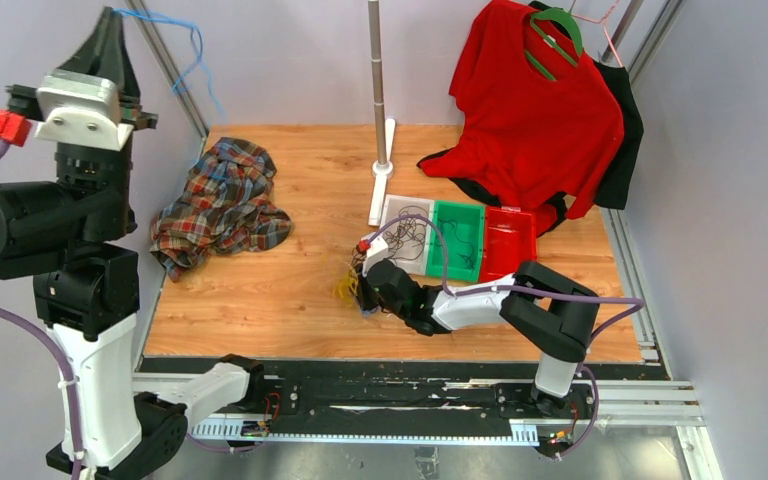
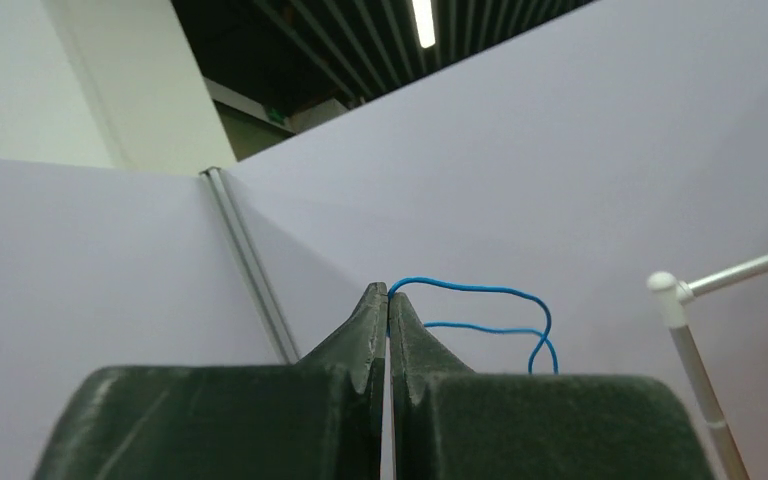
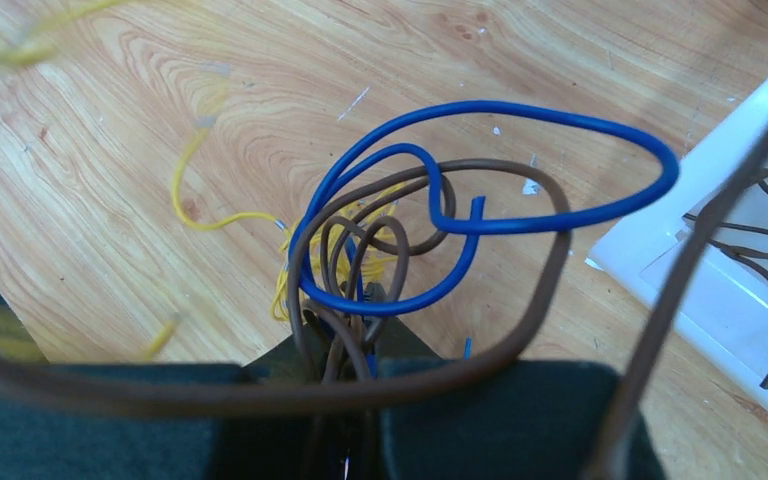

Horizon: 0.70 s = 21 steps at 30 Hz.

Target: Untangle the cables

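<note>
left gripper (image 2: pixel 388 296) fingers closed on blue cable (image 2: pixel 480 290), held high (likely to draw it out) | right gripper (image 3: pixel 345 345) clamped on tangle (image 3: pixel 356 262) toward desk's near edge, as anchor

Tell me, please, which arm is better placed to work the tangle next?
Probably right: the right tool grips the tangle on the table; the left tool is raised high, shut on one blue wire.

Plaid shirt (image 1: pixel 220 205) (crumpled) lies on wooden table (image 1: pixel 290 300).

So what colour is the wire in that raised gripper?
Blue; the wire shows best in the left wrist view.
</note>
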Each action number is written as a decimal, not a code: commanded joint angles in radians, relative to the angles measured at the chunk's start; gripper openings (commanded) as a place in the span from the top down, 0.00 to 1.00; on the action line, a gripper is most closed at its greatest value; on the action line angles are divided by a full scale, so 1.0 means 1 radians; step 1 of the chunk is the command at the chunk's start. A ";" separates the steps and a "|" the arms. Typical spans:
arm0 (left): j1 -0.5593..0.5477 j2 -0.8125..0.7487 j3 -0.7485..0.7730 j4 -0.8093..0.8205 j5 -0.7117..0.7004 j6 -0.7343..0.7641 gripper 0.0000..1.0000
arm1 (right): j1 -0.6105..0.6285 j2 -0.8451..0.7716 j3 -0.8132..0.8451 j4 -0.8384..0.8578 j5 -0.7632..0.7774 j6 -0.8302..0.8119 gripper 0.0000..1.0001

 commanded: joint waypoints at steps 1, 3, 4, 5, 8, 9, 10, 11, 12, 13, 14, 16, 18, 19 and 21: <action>-0.006 0.025 0.049 0.214 -0.096 -0.014 0.99 | 0.013 -0.021 0.005 -0.031 0.032 0.003 0.99; -0.006 0.057 0.116 0.144 -0.056 -0.012 1.00 | 0.015 -0.021 0.008 -0.032 0.028 0.000 0.99; -0.006 0.062 0.130 0.111 -0.035 -0.022 1.00 | 0.016 -0.021 0.009 -0.031 0.029 -0.002 0.99; -0.006 0.062 0.131 0.089 -0.006 -0.022 0.99 | 0.017 -0.020 0.014 -0.029 0.026 -0.003 0.99; -0.006 0.047 0.117 -0.034 0.111 -0.041 0.99 | 0.029 -0.037 0.057 -0.063 0.004 -0.047 0.79; -0.006 0.034 0.092 -0.067 0.144 -0.043 1.00 | 0.033 -0.053 0.085 -0.094 -0.006 -0.063 0.70; -0.006 0.016 0.047 -0.088 0.172 -0.048 1.00 | 0.036 -0.071 0.115 -0.120 -0.023 -0.079 0.60; -0.005 -0.002 0.007 -0.104 0.191 -0.052 1.00 | 0.037 -0.091 0.143 -0.145 -0.055 -0.095 0.42; -0.006 -0.022 -0.030 -0.118 0.209 -0.055 1.00 | 0.038 -0.111 0.185 -0.177 -0.080 -0.110 0.32; -0.006 -0.038 -0.062 -0.139 0.231 -0.055 1.00 | 0.038 -0.129 0.216 -0.217 -0.096 -0.122 0.30; -0.005 -0.057 -0.086 -0.172 0.261 -0.045 1.00 | 0.038 -0.149 0.247 -0.263 -0.107 -0.133 0.30; -0.006 -0.083 -0.125 -0.235 0.304 -0.039 1.00 | 0.035 -0.190 0.287 -0.292 -0.137 -0.148 0.28; -0.006 -0.118 -0.180 -0.258 0.309 -0.055 1.00 | 0.032 -0.223 0.319 -0.310 -0.188 -0.159 0.27; -0.006 -0.140 -0.222 -0.244 0.304 -0.068 1.00 | 0.031 -0.237 0.339 -0.332 -0.204 -0.164 0.27; -0.006 -0.172 -0.279 -0.248 0.321 -0.060 0.99 | 0.031 -0.279 0.357 -0.360 -0.221 -0.177 0.26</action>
